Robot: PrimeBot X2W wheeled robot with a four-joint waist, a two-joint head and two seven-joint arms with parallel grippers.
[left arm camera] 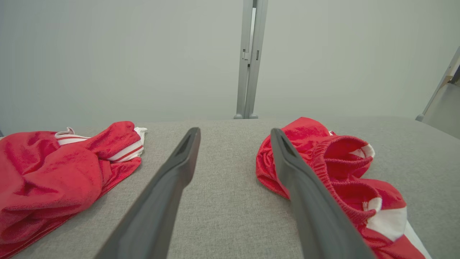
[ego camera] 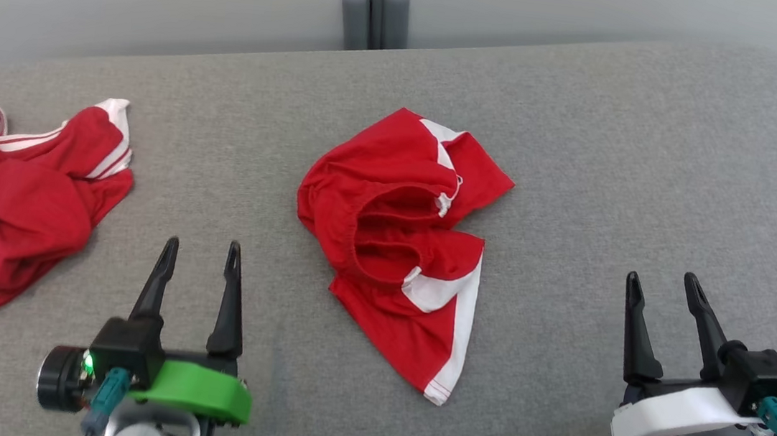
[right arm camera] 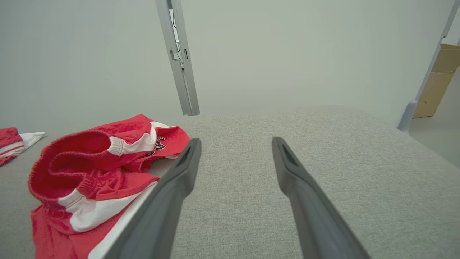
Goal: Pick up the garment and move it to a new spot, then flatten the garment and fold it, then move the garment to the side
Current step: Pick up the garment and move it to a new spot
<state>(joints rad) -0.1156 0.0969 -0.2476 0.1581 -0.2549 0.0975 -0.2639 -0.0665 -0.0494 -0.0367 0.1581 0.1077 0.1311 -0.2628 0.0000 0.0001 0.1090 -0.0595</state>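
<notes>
2 red garments lie on the grey upholstered surface (ego camera: 618, 163). The garment to be handled, a pair of red shorts (ego camera: 393, 240) with white side panels, sits crumpled near the middle of the head view. Its elastic waistband gapes open and 1 leg trails toward the robot. In the right wrist view dark lettering shows on a far fold, too small to read. Well apart from the shorts, at the left edge, a red jersey (ego camera: 7, 207) with white striped trim lies in a heap.

The left gripper (ego camera: 203, 245), on a green mount, hovers over bare fabric between the 2 garments, its fingers spread wide with nothing between them. In the left wrist view 1 finger (left arm camera: 309, 201) overlaps the shorts' edge; it does not touch them. The right gripper (ego camera: 662, 277), on a white mount, is likewise spread wide and empty, over bare surface to the right of the shorts and clear of them. Behind the surface rises a grey post (ego camera: 376, 7), and a cardboard box (right arm camera: 436, 81) stands at the far right of the right wrist view.
</notes>
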